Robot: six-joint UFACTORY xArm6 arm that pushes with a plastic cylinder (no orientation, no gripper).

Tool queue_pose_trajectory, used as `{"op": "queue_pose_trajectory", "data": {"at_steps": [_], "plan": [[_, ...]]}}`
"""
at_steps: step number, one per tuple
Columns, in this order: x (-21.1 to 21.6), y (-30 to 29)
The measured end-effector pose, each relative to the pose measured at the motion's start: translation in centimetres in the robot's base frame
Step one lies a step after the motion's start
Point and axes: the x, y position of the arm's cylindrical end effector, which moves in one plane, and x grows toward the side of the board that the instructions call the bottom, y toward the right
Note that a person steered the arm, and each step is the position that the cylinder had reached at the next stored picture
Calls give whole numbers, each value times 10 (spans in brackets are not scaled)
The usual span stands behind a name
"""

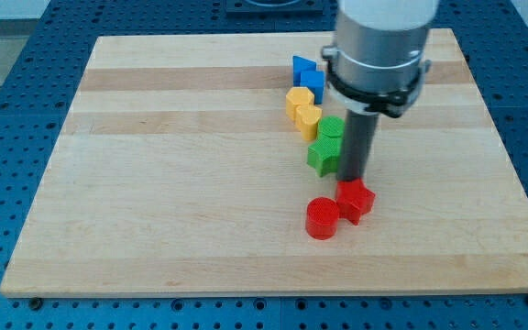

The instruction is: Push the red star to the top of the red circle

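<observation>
**Tip at the red star**

My tip (355, 180) is touching the red star's (357, 199) upper edge, lower centre-right of the frame. The star is abutting the red circle (322, 218) at its upper right. No pincer is showing on the wooden counter (172, 183).

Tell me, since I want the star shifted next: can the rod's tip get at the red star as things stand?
Probably yes. My tip sits right at the red star's upper edge, nothing between them; the green blocks crowd only its left.
</observation>
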Motion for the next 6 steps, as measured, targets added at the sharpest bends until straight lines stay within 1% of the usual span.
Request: {"op": "queue_pose_trajectory", "data": {"at_steps": [1, 2, 3, 5, 6], "plan": [[0, 35], [10, 61], [38, 46], [37, -48], [34, -60]]}}
